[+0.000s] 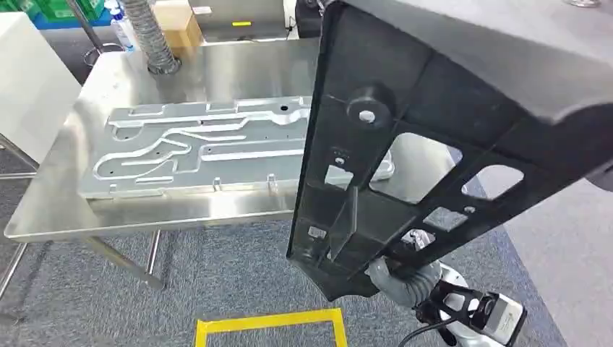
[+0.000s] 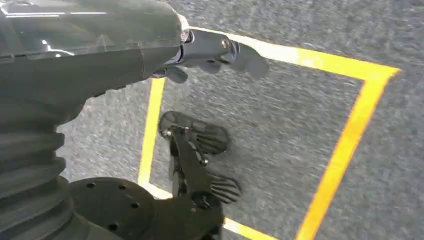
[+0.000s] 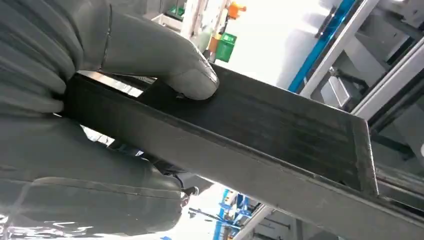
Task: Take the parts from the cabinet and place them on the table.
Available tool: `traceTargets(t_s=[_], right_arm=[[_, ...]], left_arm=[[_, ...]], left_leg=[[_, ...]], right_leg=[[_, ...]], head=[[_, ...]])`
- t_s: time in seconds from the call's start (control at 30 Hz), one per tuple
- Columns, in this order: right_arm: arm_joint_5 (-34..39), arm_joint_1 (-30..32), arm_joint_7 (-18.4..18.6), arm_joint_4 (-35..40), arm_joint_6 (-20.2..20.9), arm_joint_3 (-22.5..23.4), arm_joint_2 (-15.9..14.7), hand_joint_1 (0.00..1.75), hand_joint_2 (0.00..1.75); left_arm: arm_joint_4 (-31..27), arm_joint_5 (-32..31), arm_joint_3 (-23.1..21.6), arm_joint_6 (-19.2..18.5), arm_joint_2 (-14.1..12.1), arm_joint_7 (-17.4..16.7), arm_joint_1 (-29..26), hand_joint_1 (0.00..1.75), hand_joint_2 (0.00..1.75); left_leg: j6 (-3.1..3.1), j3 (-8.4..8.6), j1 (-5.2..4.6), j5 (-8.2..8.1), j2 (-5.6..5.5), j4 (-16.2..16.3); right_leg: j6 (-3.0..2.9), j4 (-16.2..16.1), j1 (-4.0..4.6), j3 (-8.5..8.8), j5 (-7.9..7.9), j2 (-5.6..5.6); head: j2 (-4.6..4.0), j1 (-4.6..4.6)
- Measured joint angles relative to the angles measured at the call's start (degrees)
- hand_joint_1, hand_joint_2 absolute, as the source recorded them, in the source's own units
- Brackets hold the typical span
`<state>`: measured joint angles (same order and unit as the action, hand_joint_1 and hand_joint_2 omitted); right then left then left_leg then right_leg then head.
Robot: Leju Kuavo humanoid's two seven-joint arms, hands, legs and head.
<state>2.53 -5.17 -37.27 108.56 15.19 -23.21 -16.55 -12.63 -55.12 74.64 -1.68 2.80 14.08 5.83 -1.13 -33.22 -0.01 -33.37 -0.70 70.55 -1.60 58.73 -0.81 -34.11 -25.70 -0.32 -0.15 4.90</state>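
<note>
Right hand (image 1: 401, 278) has the black plastic part (image 1: 405, 159) clamped at its lower end; in the right wrist view the thumb (image 3: 192, 77) presses on the flat face, fingers wrapped under the edge. Part is up in the air, tilted, in front of the steel surface (image 1: 72, 195), not touching it. A machined metal plate (image 1: 195, 148) lies on that surface. Left hand (image 2: 215, 52) hangs over the carpet with yellow tape (image 2: 345, 145), fingers loosely curled, holding nothing.
</note>
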Motion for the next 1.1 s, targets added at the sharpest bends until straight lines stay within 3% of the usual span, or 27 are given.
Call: traceTargets(t_s=[0.07, 0.1, 0.13, 0.17, 0.2, 0.23, 0.27, 0.37, 0.4, 0.43, 0.47, 0.53, 0.57, 0.6, 0.63, 0.7, 0.73, 0.8, 0.87, 0.93, 0.97, 1.03, 1.07, 1.1], right_arm=[[-1.2, 0.4, 0.0, 0.1, -1.2, 0.0, 0.0, 1.75, 1.75], [-1.9, 0.6, 0.0, 0.2, -2.0, 0.0, 0.0, 1.75, 1.75], [-2.6, 0.8, 0.0, 0.4, -3.0, 0.0, 0.0, 1.75, 1.75], [-3.7, 1.0, 0.0, 0.8, -3.9, 0.0, 0.0, 1.75, 1.75], [-4.8, 1.1, 0.0, 1.2, -4.9, 0.0, 0.0, 1.75, 1.75], [-5.8, 1.1, 0.0, 1.5, -6.1, 0.0, 0.0, 1.75, 1.75], [-6.5, 1.1, 0.0, 1.5, -7.2, 0.0, 0.0, 1.75, 1.75], [-7.8, -2.9, 0.9, 0.6, -11.8, 1.4, 0.0, 1.75, 1.75], [-8.6, -6.1, 1.6, -0.8, -12.9, 2.7, 0.0, 1.75, 1.75], [-10.3, -10.1, 2.8, -2.8, -14.2, 4.2, 0.7, 1.75, 1.75], [-13.1, -13.5, 3.8, -5.5, -16.1, 5.8, 1.0, 1.75, 1.75], [-22.2, -19.3, 5.7, -10.5, -22.1, 8.0, 1.6, 1.75, 1.75], [-28.3, -21.7, 7.1, -13.5, -25.8, 8.7, 1.7, 1.75, 1.75], [-33.9, -24.3, 8.8, -16.3, -28.8, 8.9, 1.7, 1.75, 1.75], [-39.4, -26.7, 10.7, -18.8, -31.3, 8.9, 1.7, 1.75, 1.75], [-49.7, -32.0, 14.9, -23.7, -35.5, 8.6, 1.8, 1.75, 1.75], [-53.9, -35.0, 16.9, -26.3, -36.4, 8.2, 1.9, 1.75, 1.75], [-60.7, -40.1, 19.6, -31.4, -35.2, 6.3, 1.9, 1.75, 1.75], [-64.8, -43.7, 20.7, -36.3, -33.3, 3.6, 1.9, 1.75, 1.75], [-67.3, -46.5, 20.7, -42.0, -32.4, 0.4, 1.9, 1.75, 1.75], [-68.1, -47.9, 20.6, -45.5, -32.3, -1.3, 1.9, 1.75, 1.75], [-69.3, -49.9, 19.8, -52.3, -32.4, -4.4, 1.9, 1.75, 1.75], [-69.7, -50.4, 19.3, -55.2, -32.5, -6.2, 1.9, 1.75, 1.75], [-70.2, -50.5, 18.8, -58.1, -32.5, -7.5, 1.9, 1.75, 1.75]], left_arm=[[0.0, 0.4, 0.0, 0.0, 0.0, 0.2, -0.2, 0.00, 1.75], [0.0, 0.6, 0.1, 0.0, 0.0, 0.2, -0.3, 0.00, 1.75], [0.0, 0.7, 0.1, 0.1, 0.1, 0.3, -0.4, 0.00, 1.75], [0.0, 1.0, 0.1, 0.1, 0.1, 0.4, -0.4, 0.00, 1.75], [0.0, 1.1, 0.2, 0.2, 0.1, 0.5, -0.4, 0.00, 1.75], [0.0, 1.3, 0.4, 0.3, 0.1, 0.7, -0.6, 0.00, 1.75], [0.0, 1.6, 0.5, 0.5, 0.2, 0.9, -0.6, 0.00, 1.75], [0.0, 1.5, 0.6, 0.7, 0.2, 1.1, -0.5, 0.00, 1.75], [0.0, 1.4, 0.6, 0.7, 0.3, 1.1, -0.3, 0.00, 1.75], [0.0, 1.3, 0.6, 0.7, 0.5, 1.1, 0.0, 0.00, 1.75], [0.0, 1.2, 0.6, 0.6, 0.5, 1.2, 0.2, 0.00, 1.75], [0.0, 1.2, 0.6, 0.2, 0.5, 1.6, 0.5, 0.00, 1.75], [0.0, 1.2, 0.6, -0.1, 0.5, 1.8, 0.5, 0.00, 1.75], [0.0, 1.1, 0.6, -0.2, 0.5, 2.0, 0.5, 0.00, 1.75], [0.0, 1.1, 0.6, -0.5, 0.5, 2.1, 0.4, 0.00, 1.75], [0.0, 0.7, 0.6, -0.8, 0.5, 2.4, 0.5, 0.00, 1.75], [0.0, 0.6, 0.5, -0.9, 0.5, 2.5, 0.5, 0.00, 1.75], [0.0, 0.4, 0.4, -1.0, 0.5, 2.8, 0.8, 0.00, 1.75], [0.0, 0.2, 0.3, -1.1, 0.5, 2.9, 0.8, 0.00, 1.75], [0.0, -0.1, 0.1, -1.2, 0.5, 3.0, 1.0, 0.00, 1.75], [0.0, -0.2, 0.0, -1.2, 0.6, 3.1, 1.2, 0.00, 1.75], [0.0, -0.3, -0.1, -1.4, 0.7, 3.1, 1.6, 0.00, 1.75], [0.0, -0.6, -0.1, -1.4, 0.7, 3.1, 1.7, 0.00, 1.75], [0.0, -0.6, -0.2, -1.4, 0.7, 3.1, 1.7, 0.00, 1.75]], left_leg=[[-0.05, -4.78, 0.01, -4.08, 0.01, 5.3], [-0.01, -5.67, 0.01, -4.24, 0.02, 4.8], [0.07, -5.70, 0.01, -2.86, 0.03, 2.5], [0.29, -5.10, 0.01, 0.21, 0.03, -1.4], [0.52, -4.31, -0.02, 4.84, 0.04, -6.0], [0.80, -4.23, -0.08, 10.65, 0.13, -10.2], [0.98, -4.86, -0.36, 10.21, 0.16, -10.7], [1.83, -4.45, -0.64, 10.65, 0.10, -10.7], [2.32, -4.05, -0.04, 11.04, 0.25, -11.7], [2.44, -3.73, -0.16, 11.07, 0.31, -12.1], [2.90, -3.65, -0.17, 10.95, 0.39, -12.2], [3.23, -3.57, -0.34, 10.71, 0.39, -12.2], [3.34, -3.48, -0.34, 10.57, 0.33, -12.1], [3.34, -3.23, -0.34, 10.34, 0.17, -12.1], [3.30, -2.85, -0.34, 10.10, 0.05, -12.0], [3.04, -1.89, -0.33, 9.43, -0.25, -11.8], [2.80, -1.95, -0.33, 9.13, -0.42, -11.8], [2.22, -2.33, -0.48, 9.17, -0.56, -11.6], [1.70, -2.27, -0.30, 9.26, -0.52, -11.9], [1.05, -2.52, -0.34, 8.34, -0.49, -10.9], [0.71, -3.99, -0.26, 6.67, -0.36, -7.9], [0.15, -8.80, 0.05, 3.22, -0.31, 1.1], [-0.02, -11.11, 0.16, 2.35, -0.27, 4.9], [-0.07, -12.16, 0.22, 2.78, -0.26, 5.9]], right_leg=[[-0.13, 0.0, 0.18, 1.28, -1.19, 0.13], [-0.11, 0.0, 0.23, 2.07, -1.81, 0.24], [-0.06, 0.0, 0.24, 3.05, -2.52, 0.30], [0.03, 0.0, 0.24, 4.15, -3.19, 0.33], [0.18, 0.0, 0.22, 5.18, -3.94, 0.30], [0.40, -0.1, 0.31, 5.64, -4.53, 0.35], [0.74, 0.4, 0.45, 6.08, -4.98, 0.63], [1.69, -0.4, 0.62, 6.06, -5.80, 0.88], [2.04, -0.2, 0.51, 6.10, -6.14, 0.98], [2.22, 1.2, 0.33, 5.50, -6.91, 0.55], [2.41, 4.4, 0.34, 3.73, -8.56, 0.51], [2.78, 13.6, 0.20, -1.70, -11.96, 0.51], [2.93, 16.9, 0.17, -3.99, -12.35, 0.51], [3.02, 17.5, 0.09, -5.26, -11.06, 0.51], [3.03, 15.5, 0.02, -5.00, -8.64, 0.49], [2.82, 6.1, -0.07, -1.97, -1.53, 0.47], [2.50, 2.1, 0.01, -0.89, 0.42, 0.45], [1.93, 0.6, 0.55, -0.28, -0.50, 0.36], [1.54, 0.4, 0.83, -0.34, -0.43, 0.43], [0.86, -0.8, 0.22, 0.59, -0.03, -0.24], [0.55, -0.9, 0.21, 0.88, -0.12, -0.59], [0.27, -0.9, 0.38, 1.23, -0.41, -1.28], [0.23, -0.9, 0.47, 1.36, -0.57, -1.56], [0.29, -0.9, 0.52, 1.54, -0.74, -1.78]], head=[[0.00, -0.02], [0.00, -0.02], [0.00, -0.02], [0.00, -0.02], [0.00, -0.02], [0.00, -0.04], [0.00, -0.02], [0.00, -0.02], [0.00, -0.02], [0.00, -0.04], [0.00, -0.04], [0.00, -0.04], [0.00, -0.04], [0.00, -0.02], [0.00, -0.02], [0.00, -0.04], [0.00, -0.04], [0.00, -0.02], [0.00, -0.04], [0.00, -0.04], [0.00, -0.02], [0.00, -0.02], [0.00, -0.02], [0.00, -0.02]])
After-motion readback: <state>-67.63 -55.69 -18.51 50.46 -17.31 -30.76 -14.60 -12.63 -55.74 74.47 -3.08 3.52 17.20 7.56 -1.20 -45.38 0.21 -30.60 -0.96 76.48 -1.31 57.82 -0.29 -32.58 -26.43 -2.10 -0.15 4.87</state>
